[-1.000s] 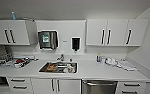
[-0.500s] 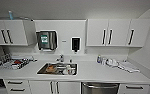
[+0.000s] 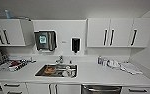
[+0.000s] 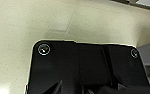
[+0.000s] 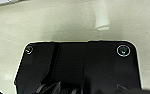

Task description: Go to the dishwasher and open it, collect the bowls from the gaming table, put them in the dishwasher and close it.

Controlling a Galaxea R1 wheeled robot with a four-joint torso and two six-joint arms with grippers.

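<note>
The dishwasher (image 3: 101, 89) shows as a silver-grey front with a bar handle under the white countertop (image 3: 103, 75), right of the sink, at the bottom edge of the head view. Its door is closed. The bowls and the gaming table are out of view. Both wrist views look down past the robot's dark plates onto a pale speckled floor (image 4: 28, 25).
A steel sink (image 3: 56, 70) holds dishes. A dish rack (image 3: 13, 65) stands at the left, with bottles (image 3: 100, 60) and a cloth (image 3: 129, 67) at the right. White wall cabinets (image 3: 116, 32), a towel dispenser (image 3: 45, 40) and a soap dispenser (image 3: 75, 45) hang above. A white strip of reflected light lies on the floor.
The whole head view has shifted a little. The counter and sink look slightly larger, so the camera has come closer. Nothing on the counter has moved.
</note>
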